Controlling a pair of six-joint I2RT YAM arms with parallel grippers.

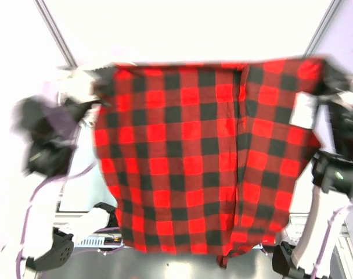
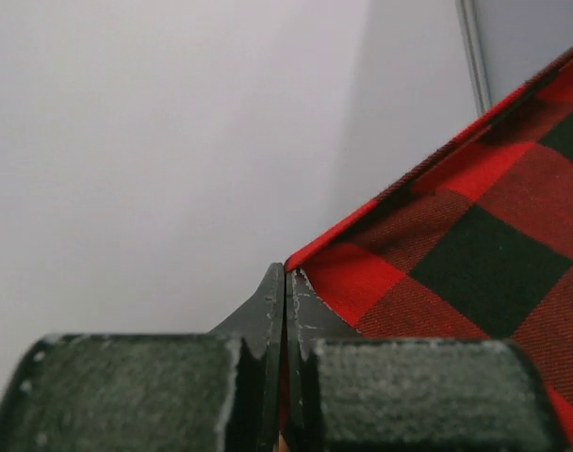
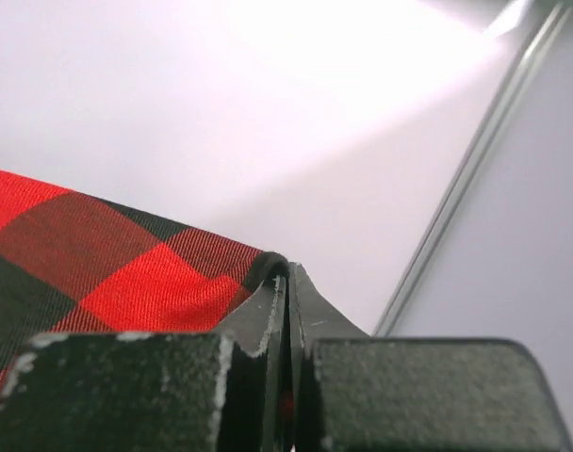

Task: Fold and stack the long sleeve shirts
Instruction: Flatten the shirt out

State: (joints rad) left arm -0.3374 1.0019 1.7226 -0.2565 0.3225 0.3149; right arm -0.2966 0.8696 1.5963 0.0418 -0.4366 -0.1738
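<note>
The left gripper and right gripper each pinch a corner of the red-and-black shirt, which is spread aloft over the near edge of the counter. The soft, light flannel will likely sag, so corner holds suit it.

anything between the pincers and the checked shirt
Nothing visible does: the left pincer and right pincer are each shut directly on an edge of the red-and-black shirt. What lies beneath the spread cloth is hidden.

We count one checked long sleeve shirt and two grippers: the left gripper at the shirt's left corner, the right gripper at its right corner. One table.
</note>
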